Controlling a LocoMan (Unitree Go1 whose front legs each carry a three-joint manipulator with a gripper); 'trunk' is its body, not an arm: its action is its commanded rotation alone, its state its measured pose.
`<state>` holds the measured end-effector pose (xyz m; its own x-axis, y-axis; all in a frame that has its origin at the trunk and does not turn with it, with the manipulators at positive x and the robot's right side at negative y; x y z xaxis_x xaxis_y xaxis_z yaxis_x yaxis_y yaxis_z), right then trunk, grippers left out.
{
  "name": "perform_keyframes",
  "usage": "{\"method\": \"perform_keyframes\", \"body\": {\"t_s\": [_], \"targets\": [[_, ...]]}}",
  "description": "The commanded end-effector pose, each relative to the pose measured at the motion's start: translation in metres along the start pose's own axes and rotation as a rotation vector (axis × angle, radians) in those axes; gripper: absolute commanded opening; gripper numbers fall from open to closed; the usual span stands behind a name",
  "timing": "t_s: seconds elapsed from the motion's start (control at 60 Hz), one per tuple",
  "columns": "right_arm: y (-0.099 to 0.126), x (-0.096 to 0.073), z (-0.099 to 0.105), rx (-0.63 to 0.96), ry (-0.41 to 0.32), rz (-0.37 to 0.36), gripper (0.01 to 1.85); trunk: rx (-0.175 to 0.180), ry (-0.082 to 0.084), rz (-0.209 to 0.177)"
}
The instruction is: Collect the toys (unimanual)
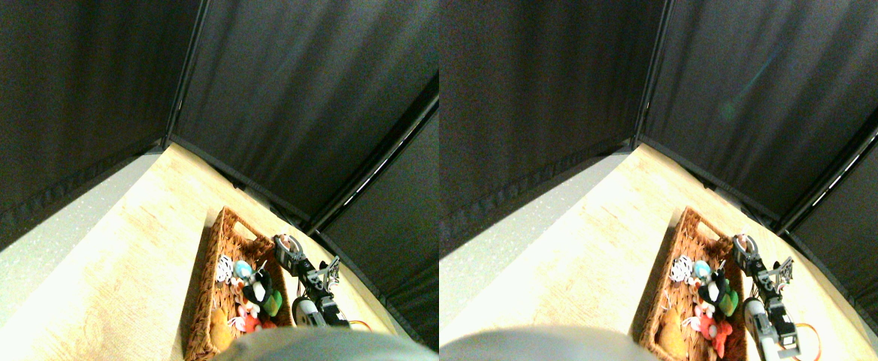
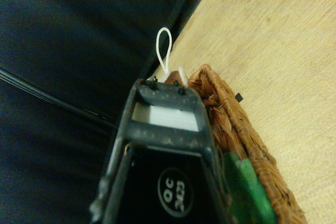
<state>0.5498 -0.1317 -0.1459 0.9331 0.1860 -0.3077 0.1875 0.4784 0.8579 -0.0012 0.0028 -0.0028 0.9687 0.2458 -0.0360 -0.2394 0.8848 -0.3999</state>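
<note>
Basket [image 1: 213, 301] lies on the wooden table [image 1: 138, 263], at 5 o'clock in the stereo view. Toys inside: spotted toy [image 1: 225, 268], blue toy [image 1: 242, 268], black-white toy [image 1: 260, 288], green toy [image 1: 274, 302], red toy [image 1: 247, 322], tan toy [image 1: 221, 331]. Right gripper [image 1: 286, 246] stands just beside the basket's 3 o'clock rim, near the far end. Jaw state: cannot tell. Wrist view: a white loop [image 2: 164, 48] shows past the jaw tip, beside the rim.
</note>
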Motion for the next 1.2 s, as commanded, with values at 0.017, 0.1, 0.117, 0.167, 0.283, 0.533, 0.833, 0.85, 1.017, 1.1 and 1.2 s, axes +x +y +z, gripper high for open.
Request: {"method": "perform_keyframes", "body": {"t_s": [0.017,0.1,0.117,0.167,0.283,0.533,0.833,0.85,1.017,1.1,1.2], "targets": [[0.012,-0.005,-0.001,-0.019,0.017,-0.045,0.48,-0.046,-0.006,0.009],[0.013,-0.009,-0.001,-0.055,0.057,-0.071,1.18,-0.046,-0.006,0.010],[0.014,-0.009,-0.001,-0.064,0.061,-0.073,1.27,-0.045,-0.005,0.011],[0.014,-0.010,-0.001,-0.056,0.065,-0.073,1.40,-0.046,-0.006,0.010],[0.015,-0.011,0.001,-0.072,0.054,-0.060,1.38,-0.045,-0.004,0.005],[0.007,-0.012,0.020,-0.016,-0.020,-0.024,1.09,-0.016,0.002,-0.021],[-0.031,-0.030,0.062,-0.022,-0.255,-0.028,0.43,0.066,0.035,-0.101],[-0.033,-0.032,0.064,-0.021,-0.267,-0.031,0.40,0.068,0.036,-0.104],[-0.046,-0.048,0.072,-0.007,-0.313,-0.019,0.12,0.107,0.054,-0.139],[-0.052,-0.055,0.072,-0.030,-0.341,-0.022,0.08,0.124,0.062,-0.151],[-0.062,-0.062,0.072,0.012,-0.350,-0.034,0.06,0.147,0.069,-0.167]]}}
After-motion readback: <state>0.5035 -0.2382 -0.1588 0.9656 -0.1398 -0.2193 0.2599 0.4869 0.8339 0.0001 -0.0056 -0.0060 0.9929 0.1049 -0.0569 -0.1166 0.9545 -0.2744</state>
